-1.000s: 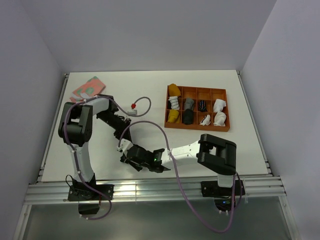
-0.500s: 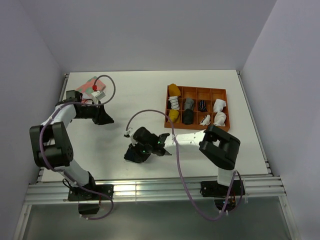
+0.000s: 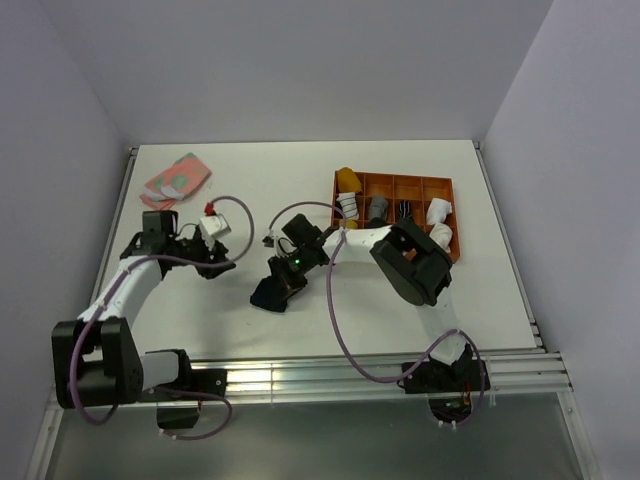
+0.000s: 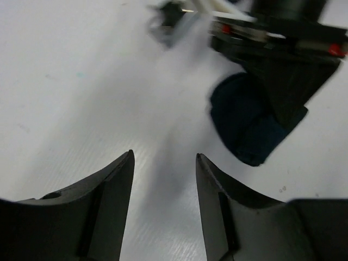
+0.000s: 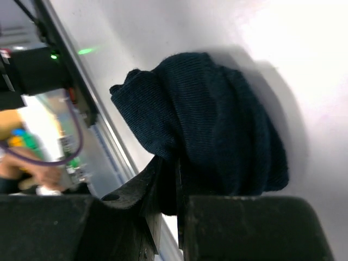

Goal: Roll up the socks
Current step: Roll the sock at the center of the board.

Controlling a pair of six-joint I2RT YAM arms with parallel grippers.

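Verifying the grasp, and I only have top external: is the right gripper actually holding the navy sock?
Observer: Yes. The right wrist view shows the right gripper nearly shut, pinching a fold of the navy sock.
Operator: Left side holding anything?
Observer: No. The left gripper is open, with only bare table between its jaws.
Operator: Is the sock rolled?
Observer: In the right wrist view it is a rounded bundle with one loose end sticking out.
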